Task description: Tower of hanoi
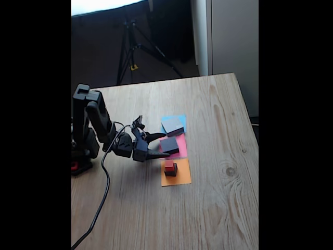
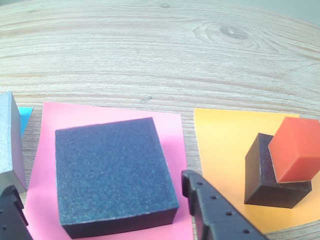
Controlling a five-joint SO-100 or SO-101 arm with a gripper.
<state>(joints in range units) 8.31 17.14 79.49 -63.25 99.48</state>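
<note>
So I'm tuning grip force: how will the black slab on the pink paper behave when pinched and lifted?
The black slab has a grainy, matte, foam-like surface, so it is probably light and not slippery. It is flat and square, so unlikely to roll or tip. The open end effector straddles it; foam may dent under a hard squeeze.

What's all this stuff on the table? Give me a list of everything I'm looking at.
Grey slab: one, grey, on the blue paper.
Black slab: one, black, on the pink paper.
Black cube: one, black, on the orange paper.
Red cube: one, red, atop the black cube.
Paper squares: three; blue, pink, orange, in a row.
Table: one, light wood.
Tripod: one, black, behind the table.
Cable: one, black, across the table.
Gripper: one, black, open around the black slab.
</note>
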